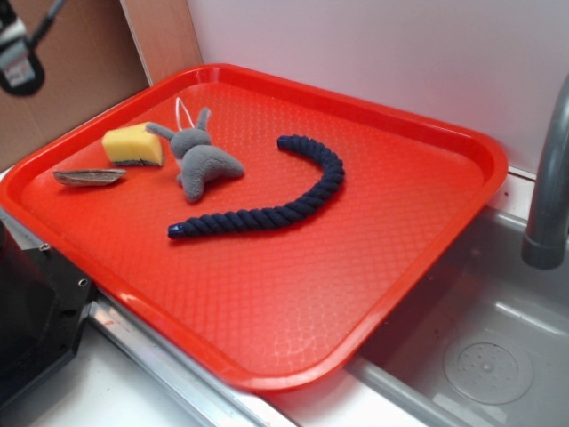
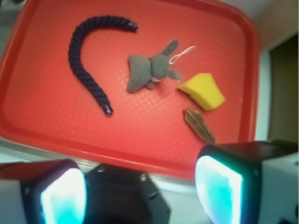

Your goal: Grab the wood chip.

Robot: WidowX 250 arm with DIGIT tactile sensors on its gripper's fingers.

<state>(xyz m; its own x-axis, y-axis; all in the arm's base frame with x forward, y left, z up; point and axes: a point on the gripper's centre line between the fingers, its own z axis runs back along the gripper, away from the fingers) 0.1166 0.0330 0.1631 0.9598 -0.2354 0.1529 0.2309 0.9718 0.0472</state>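
The wood chip (image 1: 89,177) (image 2: 199,125) is a thin grey-brown sliver lying flat near the left rim of the red tray (image 1: 267,294) (image 2: 56,116), just beside the yellow sponge (image 1: 134,145) (image 2: 203,91). My gripper (image 2: 140,193) is open, its two pale pads wide apart with nothing between them. It hovers high above the tray's edge, a little to the side of the chip. In the exterior view a finger of the gripper (image 1: 20,53) shows at the top left corner.
A grey plush toy (image 1: 203,161) (image 2: 149,70) lies next to the sponge, and a dark blue rope (image 1: 276,200) (image 2: 88,60) curves across the tray's middle. A black block (image 1: 31,311) sits by the tray's left edge. A sink and grey faucet pipe (image 1: 547,178) are at the right.
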